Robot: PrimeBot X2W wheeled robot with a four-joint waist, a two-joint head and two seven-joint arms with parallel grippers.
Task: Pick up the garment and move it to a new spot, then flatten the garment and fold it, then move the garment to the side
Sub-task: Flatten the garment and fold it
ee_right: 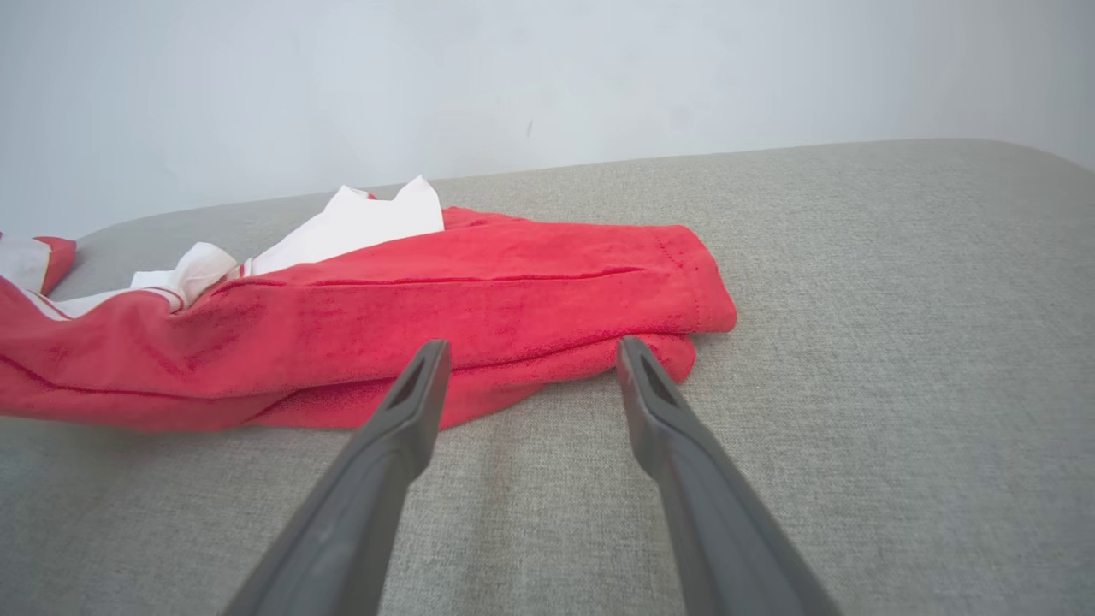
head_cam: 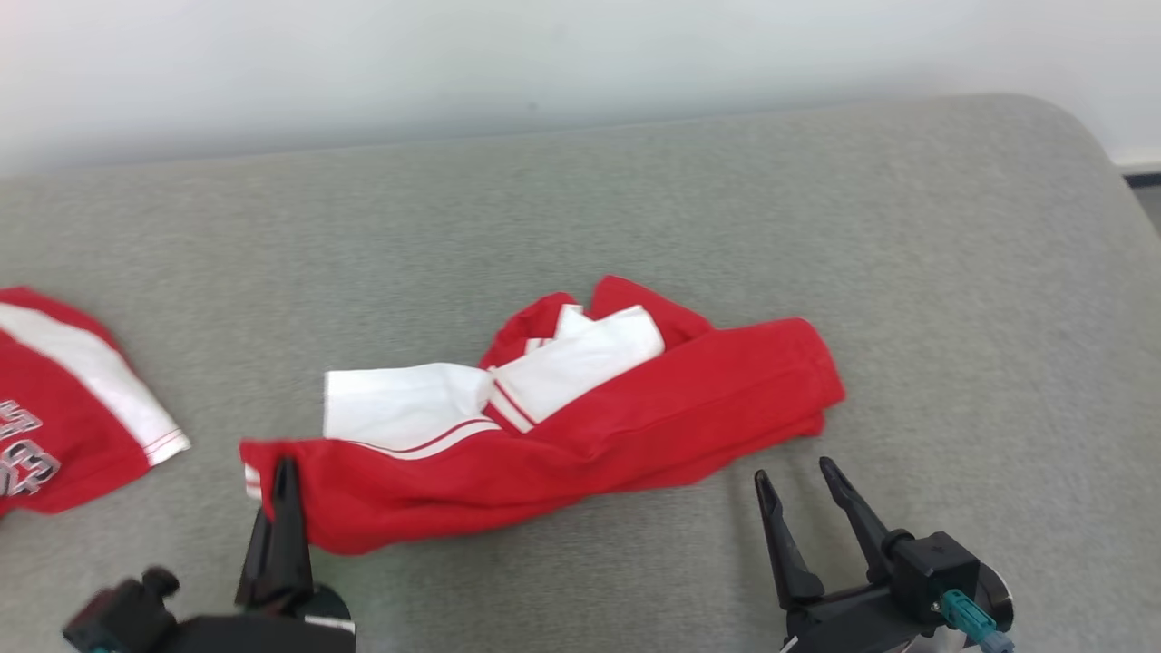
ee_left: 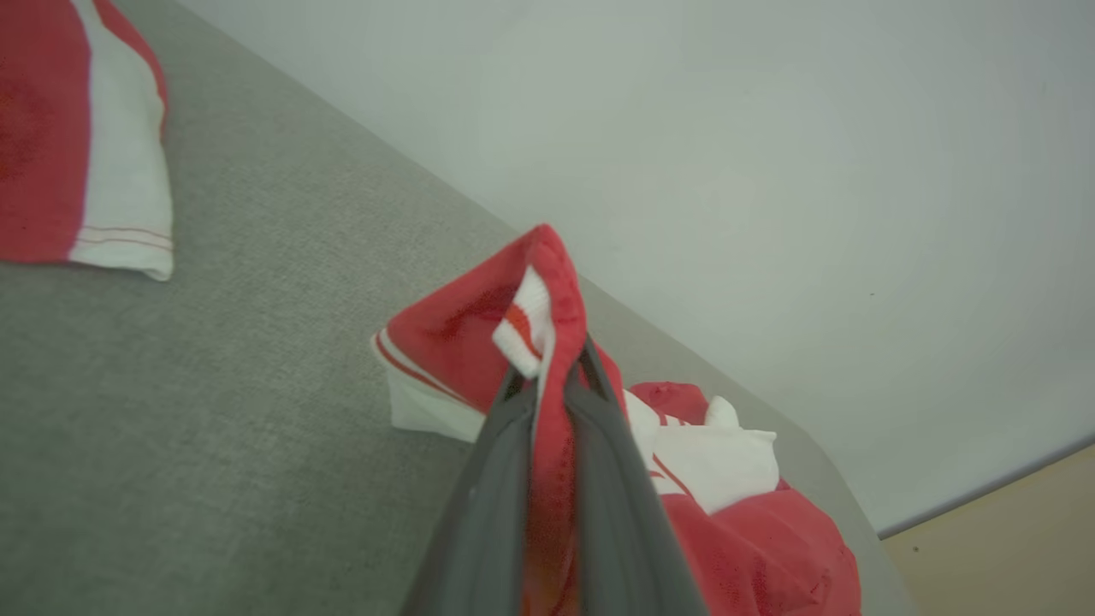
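Left gripper (head_cam: 285,472) clamps the crumpled red-and-white fabric garment (head_cam: 635,408); right gripper (head_cam: 794,470) gapes empty; lettering unreadable on the red shirt (head_cam: 63,399) at the grey cushion (head_cam: 635,181) left edge.

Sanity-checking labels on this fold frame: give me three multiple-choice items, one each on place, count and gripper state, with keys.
1. In the head view, where does the lettered red-and-white garment lie relative to the crumpled red-and-white garment?
A) to its left, at the frame edge
B) on top of it
C) to its right

2. How many garments lie on the grey padded surface?
A) one
B) two
C) three

3. How do the grippers stand?
A) both open
B) left gripper shut on the crumpled garment's corner, right gripper open
C) both shut on cloth

Answers:
1 A: the lettered one is cut off by the left edge, apart from the other.
2 B: two separate red-and-white pieces show.
3 B: red cloth is pinched between the left fingers, while the right fingers stand spread with nothing between them.
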